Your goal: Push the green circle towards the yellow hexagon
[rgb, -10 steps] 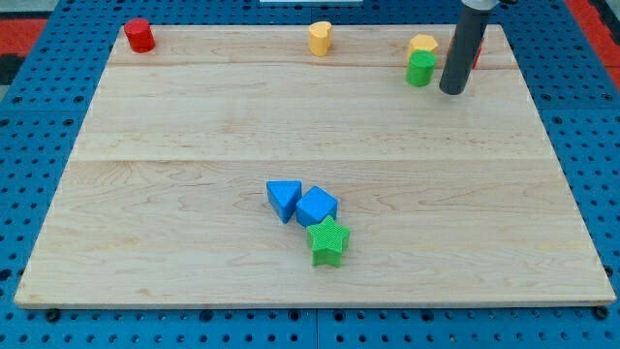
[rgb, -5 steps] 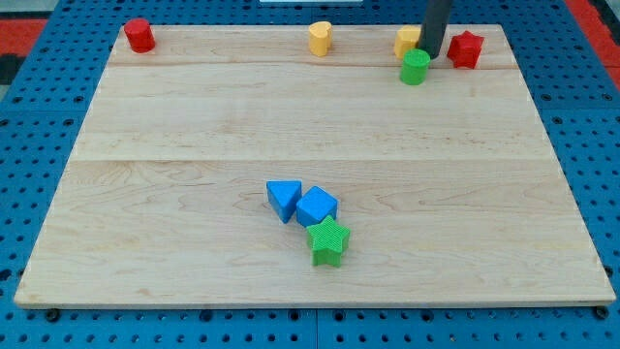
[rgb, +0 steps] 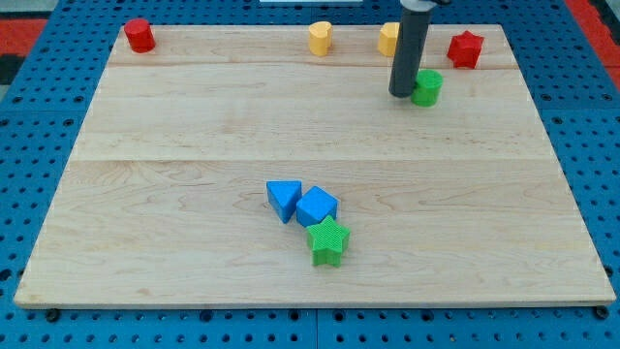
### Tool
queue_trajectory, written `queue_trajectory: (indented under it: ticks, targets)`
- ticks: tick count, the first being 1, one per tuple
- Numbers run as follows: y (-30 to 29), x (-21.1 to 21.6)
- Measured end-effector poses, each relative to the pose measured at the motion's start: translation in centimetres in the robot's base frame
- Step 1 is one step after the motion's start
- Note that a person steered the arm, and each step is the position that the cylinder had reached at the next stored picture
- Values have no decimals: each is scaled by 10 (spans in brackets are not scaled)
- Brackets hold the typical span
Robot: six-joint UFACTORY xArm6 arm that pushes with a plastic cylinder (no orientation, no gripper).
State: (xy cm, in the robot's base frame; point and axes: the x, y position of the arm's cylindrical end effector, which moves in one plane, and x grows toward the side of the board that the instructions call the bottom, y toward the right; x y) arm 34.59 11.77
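Note:
The green circle (rgb: 427,87) sits on the wooden board (rgb: 194,145) near the view's top right. The yellow hexagon (rgb: 387,39) is above and to its left at the board's top edge, partly hidden behind the dark rod. My tip (rgb: 401,93) rests on the board right against the green circle's left side, below the yellow hexagon.
A red star (rgb: 466,48) lies to the upper right of the green circle. A yellow block (rgb: 321,38) and a red block (rgb: 139,35) sit along the top edge. A blue triangle (rgb: 284,199), a blue cube (rgb: 317,207) and a green star (rgb: 328,240) cluster at bottom centre.
My tip moved left from the right of the green circle, passed behind it, and came to its left. The yellow hexagon shifted left; the green circle moved slightly down and right.

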Motion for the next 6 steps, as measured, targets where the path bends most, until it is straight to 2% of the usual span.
queue_trajectory:
  ticks: [1, 2, 4, 6]
  targets:
    - [38, 25]
    - [54, 20]
    - [36, -12]
    - [1, -14]
